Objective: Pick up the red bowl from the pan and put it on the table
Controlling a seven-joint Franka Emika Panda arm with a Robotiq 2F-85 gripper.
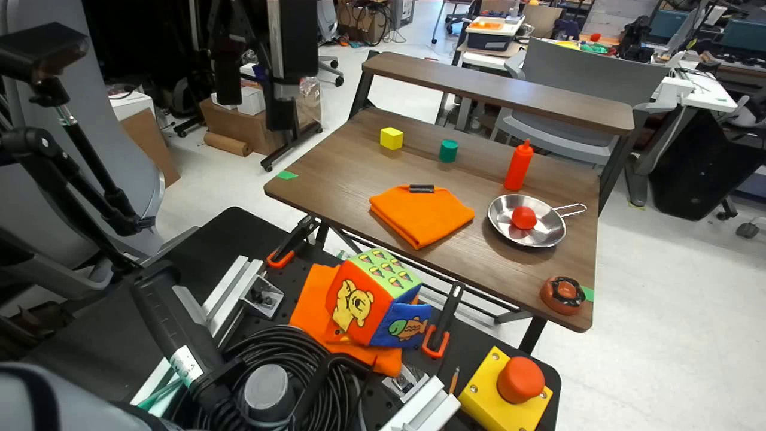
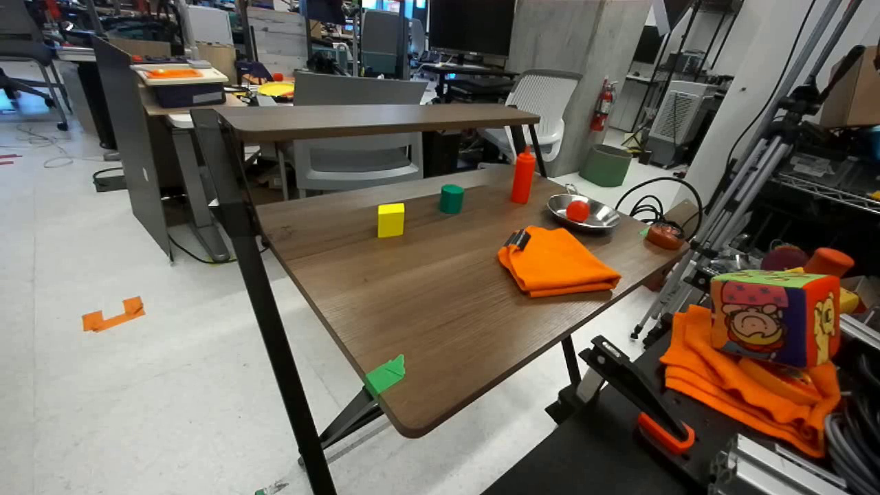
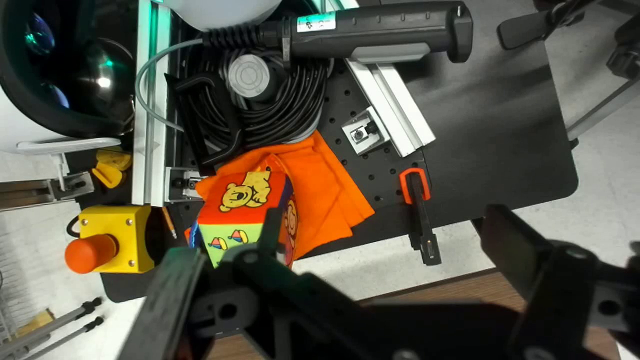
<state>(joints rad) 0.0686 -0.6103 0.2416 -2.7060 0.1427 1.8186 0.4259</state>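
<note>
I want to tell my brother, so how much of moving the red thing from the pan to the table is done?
Done: nothing yet; the red thing sits in the pan in both exterior views. In hand: nothing; the wrist view shows the gripper open and empty. Left: everything. It must reach the pan, grab the red thing, lift it out and put it on the table.
</note>
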